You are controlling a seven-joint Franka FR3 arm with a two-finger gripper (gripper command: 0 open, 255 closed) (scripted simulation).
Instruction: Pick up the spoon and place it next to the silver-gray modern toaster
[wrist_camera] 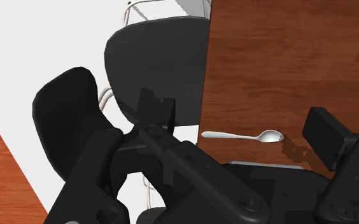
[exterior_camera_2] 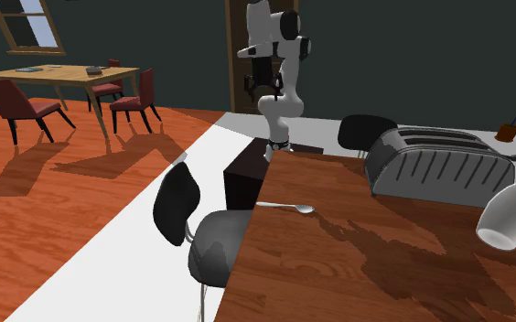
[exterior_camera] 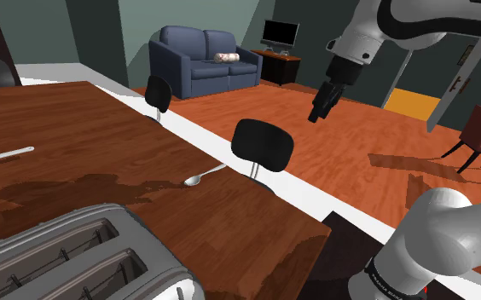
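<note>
- The spoon (exterior_camera: 205, 176) lies flat on the wooden desk (exterior_camera: 77, 128), its handle reaching out to the desk's edge right by a black chair (exterior_camera: 263, 143). The toaster (exterior_camera: 77, 256) stands well apart from it, at the shoulder view's lower left.
- The gripper (exterior_camera: 321, 107) hangs high over the floor, off the desk, with its fingers (wrist_camera: 328, 137) standing apart and nothing between them.
- Risk: the spoon is thin and lies flush with the wood, so a shallow close would likely slide over it, and a deep one would jam the fingertips on the desk.
- Risk: a sideways nudge at the handle could tip the spoon off the edge (it has almost no margin there).
- Risk: the chair's backrest rises close beside the spoon, so a descent from the floor side could clip it.
- Risk: a second pale utensil (exterior_camera: 4, 156) lies farther along the desk and could be taken for the target.
- The shoulder view alone puts spoon and toaster in one look with that second utensil.
- The second exterior view adds a white vase (exterior_camera_2: 512, 215) next to the toaster, which crowds that side for placing.
- The wrist view makes the finger gap plain and shows the handle meeting the desk's edge.
</note>
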